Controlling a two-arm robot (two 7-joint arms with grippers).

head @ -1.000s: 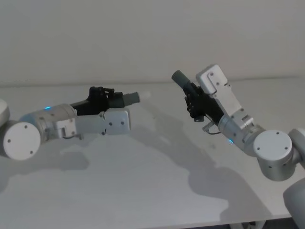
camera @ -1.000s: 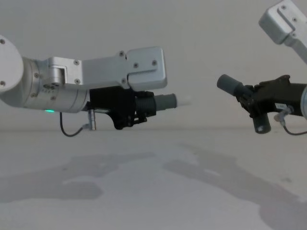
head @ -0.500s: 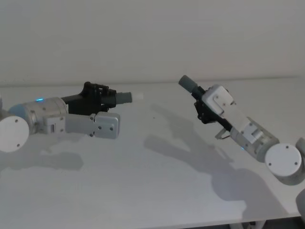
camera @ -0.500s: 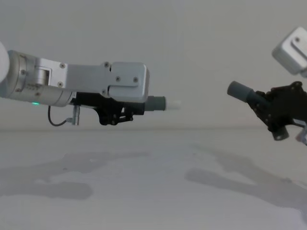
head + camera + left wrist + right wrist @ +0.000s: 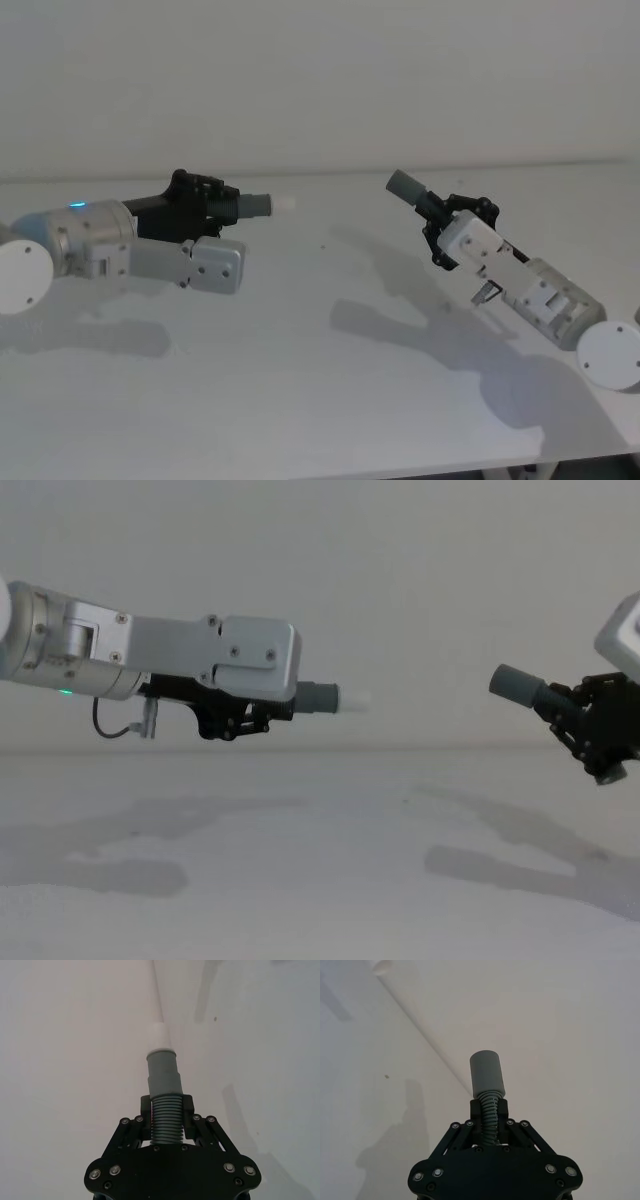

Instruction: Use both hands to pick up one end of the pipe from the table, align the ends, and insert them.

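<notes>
– Tubes first: where are they sitting?
– Both are hanging above the counter (image 5: 300, 360), well apart. My left fingers (image 5: 187, 1106) are clenching the straight tube (image 5: 318, 697) by its ribbed part. My right fingers (image 5: 503, 1108) are clenching the bent tube (image 5: 489, 1102) the same way.
– How are the ends lying?
– The white tip (image 5: 355, 700) is pointing almost level toward the right arm. The socket (image 5: 517, 685) is facing back toward it, but tilting upward and riding slightly higher. The two axes are not lining up, so I am judging that the right wrist needs levelling before I close the gap.
– Any markings?
– I am reading none: no brand, label or writing anywhere.
</notes>
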